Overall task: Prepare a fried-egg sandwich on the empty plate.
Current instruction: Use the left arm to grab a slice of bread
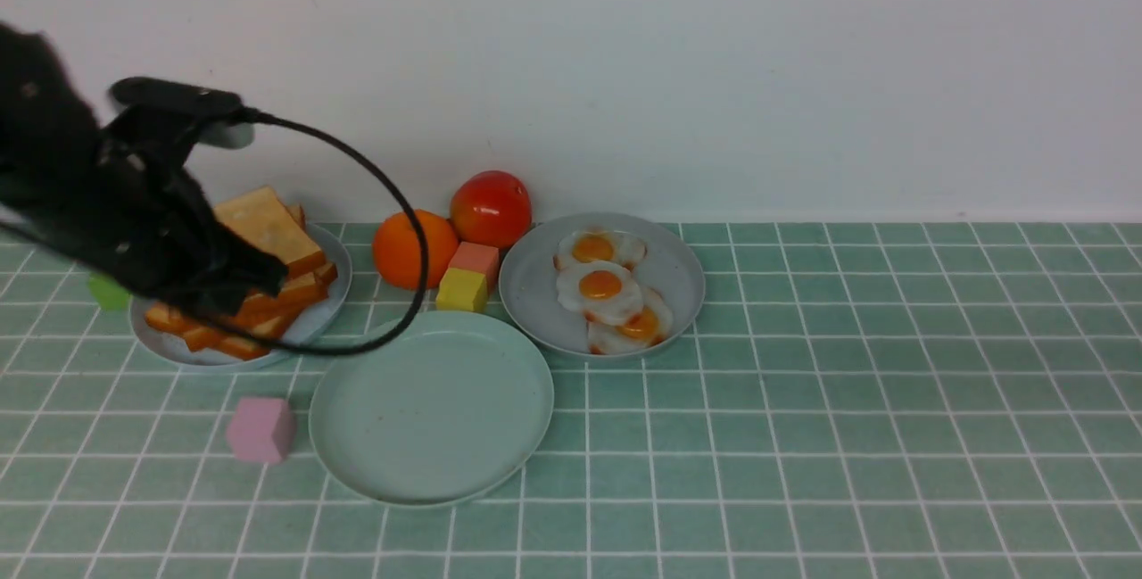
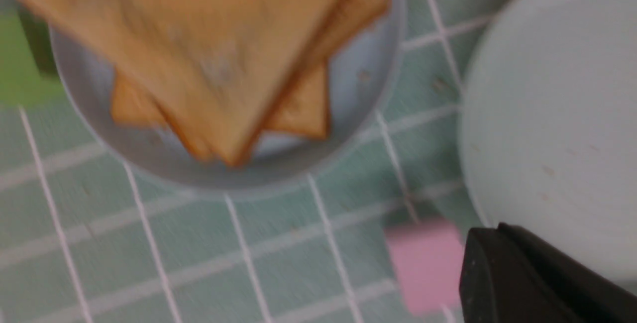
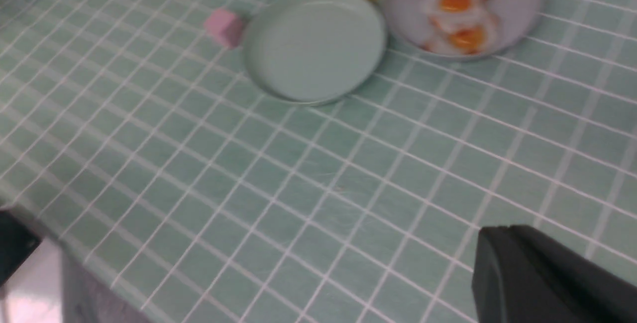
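The empty mint-green plate (image 1: pixel 428 405) lies at the centre front; it also shows in the left wrist view (image 2: pixel 547 114) and the right wrist view (image 3: pixel 313 44). Several toast slices (image 1: pixel 268 231) are piled on a grey-blue plate (image 1: pixel 314 322) at the left, the top one tilted. Three fried eggs (image 1: pixel 599 289) lie on another grey-blue plate (image 1: pixel 671 268). My left gripper (image 1: pixel 268 280) hovers over the front of the toast pile (image 2: pixel 214 49); its jaws look closed (image 2: pixel 485 236) and nothing shows between them. My right gripper (image 3: pixel 497 237) looks shut and empty above bare tiles, out of the front view.
An orange (image 1: pixel 406 249), a tomato (image 1: pixel 491 207), a salmon cube (image 1: pixel 475 258) and a yellow cube (image 1: pixel 461 290) stand behind the mint plate. A pink cube (image 1: pixel 260 429) sits left of it, a green cube (image 1: pixel 107 293) left of the toast. My left arm's cable (image 1: pixel 412 231) loops over the orange.
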`<move>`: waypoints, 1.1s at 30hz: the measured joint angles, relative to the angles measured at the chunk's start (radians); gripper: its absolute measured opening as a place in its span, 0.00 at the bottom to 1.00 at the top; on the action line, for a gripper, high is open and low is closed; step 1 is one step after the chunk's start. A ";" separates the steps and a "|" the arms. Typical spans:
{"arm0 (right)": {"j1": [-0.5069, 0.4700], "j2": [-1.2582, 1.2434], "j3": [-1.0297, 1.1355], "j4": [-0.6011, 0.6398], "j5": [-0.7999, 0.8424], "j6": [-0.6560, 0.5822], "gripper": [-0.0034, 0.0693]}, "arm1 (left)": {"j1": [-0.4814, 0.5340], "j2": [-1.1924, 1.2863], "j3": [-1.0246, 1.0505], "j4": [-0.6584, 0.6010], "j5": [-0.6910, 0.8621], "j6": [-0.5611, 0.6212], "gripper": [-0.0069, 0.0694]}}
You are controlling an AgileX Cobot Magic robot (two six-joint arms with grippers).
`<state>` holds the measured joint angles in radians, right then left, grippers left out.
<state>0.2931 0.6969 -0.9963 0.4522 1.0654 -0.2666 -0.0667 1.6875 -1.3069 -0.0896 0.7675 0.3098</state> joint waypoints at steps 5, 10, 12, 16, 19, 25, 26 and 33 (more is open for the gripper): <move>0.080 0.008 -0.013 -0.005 0.018 -0.005 0.05 | 0.035 0.174 -0.214 -0.009 0.108 0.099 0.07; 0.086 0.008 -0.016 -0.007 0.033 -0.007 0.05 | 0.080 0.270 -0.354 -0.028 0.142 0.229 0.11; 0.086 0.008 -0.016 -0.009 0.033 -0.008 0.05 | 0.087 0.293 -0.373 -0.029 0.134 0.282 0.18; 0.086 0.008 -0.016 -0.011 0.030 -0.008 0.05 | 0.087 0.329 -0.378 -0.044 0.085 0.359 0.38; 0.086 0.008 -0.016 -0.011 0.016 -0.008 0.05 | 0.087 0.358 -0.378 -0.058 0.028 0.402 0.56; 0.086 0.010 -0.016 -0.011 -0.007 -0.008 0.06 | 0.087 0.394 -0.380 -0.063 -0.010 0.415 0.67; 0.086 0.010 -0.016 -0.011 -0.012 -0.008 0.06 | 0.087 0.401 -0.383 -0.064 -0.011 0.415 0.67; 0.086 0.010 -0.016 -0.010 -0.031 -0.008 0.06 | 0.087 0.420 -0.390 -0.073 -0.006 0.418 0.63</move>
<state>0.3793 0.7071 -1.0127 0.4418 1.0348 -0.2748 0.0201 2.1072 -1.6971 -0.1626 0.7617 0.7276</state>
